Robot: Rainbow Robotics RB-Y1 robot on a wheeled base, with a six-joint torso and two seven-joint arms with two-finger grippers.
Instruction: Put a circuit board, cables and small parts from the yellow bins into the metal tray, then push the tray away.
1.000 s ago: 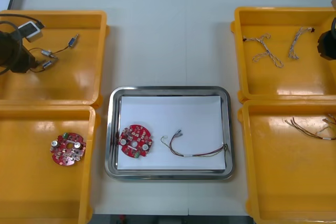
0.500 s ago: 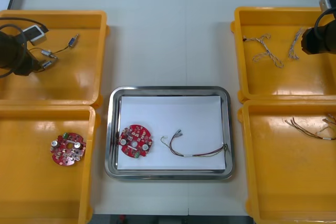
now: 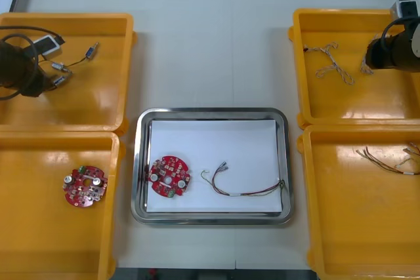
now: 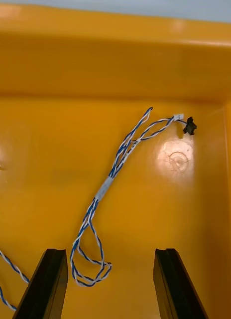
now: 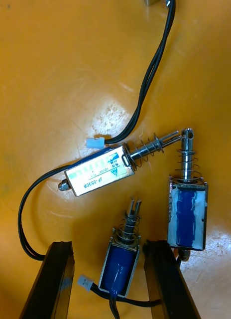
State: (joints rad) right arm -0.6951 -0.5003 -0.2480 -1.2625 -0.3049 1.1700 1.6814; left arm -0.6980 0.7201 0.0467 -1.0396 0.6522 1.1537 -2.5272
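My left gripper (image 5: pixel 106 244): fingers apart, straddling 1 small metal part (image 5: pixel 120 261) in the far-left yellow bin (image 5: pixel 46 75). Probably rigid, dense, slick; I'd grip across its blue body. My right gripper (image 4: pixel 110 251): apart over the blue-and-white cable (image 4: pixel 106 187) in the far-right yellow bin (image 4: pixel 115 55). Limp, light; I'd pinch its looped end.

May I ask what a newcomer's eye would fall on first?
A shiny metal tray at mid-table holds a round red circuit board and a red and yellow cable. The left gripper hangs open over small metal parts in the far left yellow bin; the right gripper, open, over a twisted blue and white cable in the far right one.
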